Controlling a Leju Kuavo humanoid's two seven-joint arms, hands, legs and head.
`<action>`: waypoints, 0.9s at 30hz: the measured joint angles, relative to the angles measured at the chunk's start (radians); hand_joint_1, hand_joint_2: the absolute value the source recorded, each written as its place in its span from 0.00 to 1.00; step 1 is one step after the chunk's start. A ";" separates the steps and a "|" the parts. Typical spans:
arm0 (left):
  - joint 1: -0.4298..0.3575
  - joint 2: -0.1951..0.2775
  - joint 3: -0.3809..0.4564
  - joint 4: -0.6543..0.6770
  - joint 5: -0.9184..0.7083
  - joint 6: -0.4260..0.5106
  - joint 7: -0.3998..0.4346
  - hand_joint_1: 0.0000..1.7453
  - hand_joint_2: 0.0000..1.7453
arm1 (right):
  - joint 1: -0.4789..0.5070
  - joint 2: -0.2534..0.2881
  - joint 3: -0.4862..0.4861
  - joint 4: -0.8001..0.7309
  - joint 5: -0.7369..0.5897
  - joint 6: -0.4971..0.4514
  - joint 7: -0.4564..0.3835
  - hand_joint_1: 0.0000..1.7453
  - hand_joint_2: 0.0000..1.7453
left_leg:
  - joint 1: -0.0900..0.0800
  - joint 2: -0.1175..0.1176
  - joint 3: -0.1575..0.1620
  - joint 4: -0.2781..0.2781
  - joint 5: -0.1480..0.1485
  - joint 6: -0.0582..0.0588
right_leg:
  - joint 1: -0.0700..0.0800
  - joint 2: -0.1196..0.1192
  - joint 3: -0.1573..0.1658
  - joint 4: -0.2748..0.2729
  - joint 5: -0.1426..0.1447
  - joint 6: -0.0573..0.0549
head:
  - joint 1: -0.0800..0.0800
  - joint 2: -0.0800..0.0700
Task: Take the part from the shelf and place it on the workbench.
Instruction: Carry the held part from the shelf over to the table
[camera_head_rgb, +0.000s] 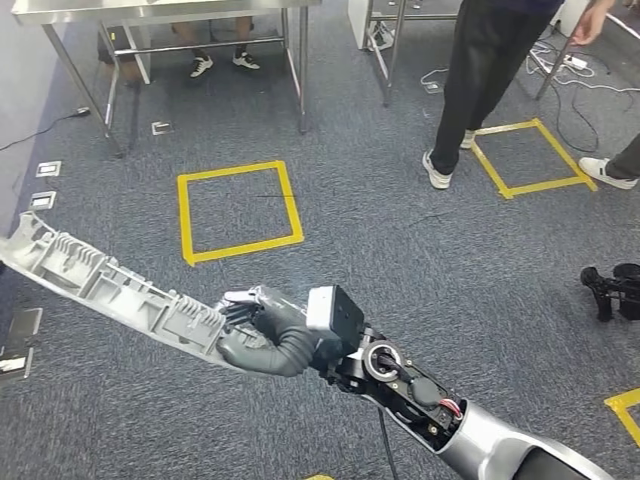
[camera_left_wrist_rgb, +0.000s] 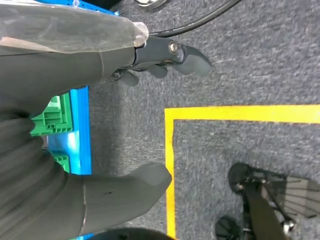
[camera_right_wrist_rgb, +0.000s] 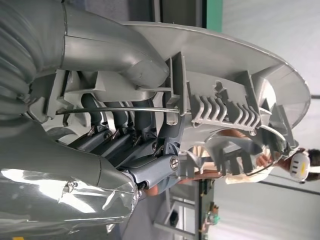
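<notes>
Right robot hand (camera_head_rgb: 260, 335) grips long grey ribbed part (camera_head_rgb: 106, 285) at its near end, fingers wrapped round it. Left robot hand (camera_left_wrist_rgb: 113, 125) spread, holding nothing, above carpet floor (camera_left_wrist_rgb: 245, 60).

The long ribbed plastic part (camera_head_rgb: 113, 290) is light grey, with a pattern of small ribs and cells along it. The right hand (camera_head_rgb: 260, 335) that holds it is dark grey, with a silver patch on its back. The left hand (camera_left_wrist_rgb: 94, 125) is dark grey too, under a clear shiny cover. The carpet floor (camera_head_rgb: 377, 250) is speckled blue-grey, with squares of yellow tape (camera_head_rgb: 238, 212). Beside the left hand are a bright blue frame (camera_left_wrist_rgb: 80, 135) and a green plastic crate (camera_left_wrist_rgb: 53, 117).
</notes>
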 joint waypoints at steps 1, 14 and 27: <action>0.000 0.000 0.000 0.000 0.000 0.000 0.000 0.00 1.00 | 0.000 0.000 0.000 0.000 0.000 0.000 0.000 1.00 1.00 | 0.001 -0.001 0.009 -0.004 0.000 0.002 | 0.000 0.007 -0.023 0.047 -0.026 -0.002 | 0.003 0.000; 0.000 0.001 0.000 0.000 0.007 0.001 0.001 0.00 1.00 | 0.000 0.000 0.001 0.008 -0.003 0.003 -0.007 1.00 1.00 | 0.004 -0.025 0.044 0.006 -0.027 -0.046 | 0.018 0.034 -0.049 -0.022 0.048 -0.061 | 0.003 0.000; 0.000 0.001 0.000 0.000 0.008 0.001 0.003 0.00 1.00 | -0.006 0.002 0.002 0.016 -0.004 0.002 -0.008 1.00 1.00 | 0.006 0.004 -0.061 0.019 0.046 -0.050 | 0.026 0.026 0.031 -0.032 -0.012 -0.062 | -0.033 0.000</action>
